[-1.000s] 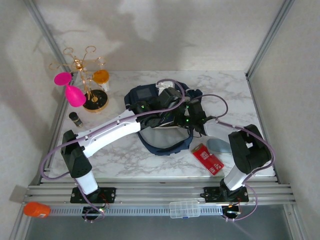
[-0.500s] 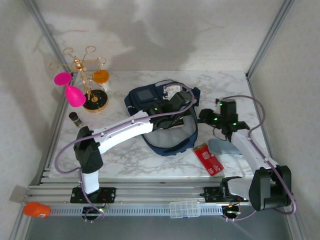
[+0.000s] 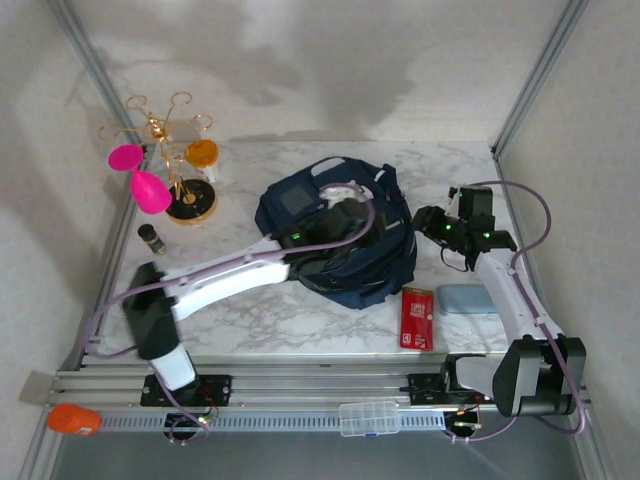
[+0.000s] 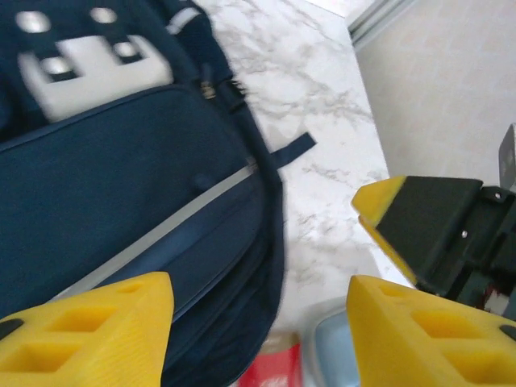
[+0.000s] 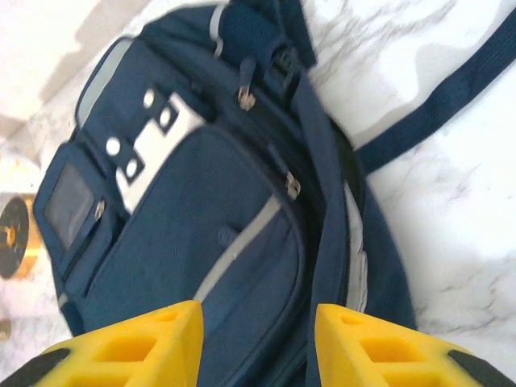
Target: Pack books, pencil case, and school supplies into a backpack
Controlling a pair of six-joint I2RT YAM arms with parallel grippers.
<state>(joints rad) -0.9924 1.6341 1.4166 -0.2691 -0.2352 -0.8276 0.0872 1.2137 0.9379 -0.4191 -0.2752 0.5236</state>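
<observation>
The backpack (image 3: 345, 240) lies on the marble table (image 3: 250, 318) between pale walls (image 3: 300, 70); left gripper (image 4: 258, 322) and right gripper (image 5: 258, 347) gape empty.

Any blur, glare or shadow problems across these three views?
Left wrist: backpack smeared by motion blur, its white patch soft-edged. Right wrist: backpack sharp, zips readable; strap casts a faint, soft shadow on the table; top-left corner washed out. Top external: evenly lit, broad soft shadows on the back wall, no glare.
</observation>
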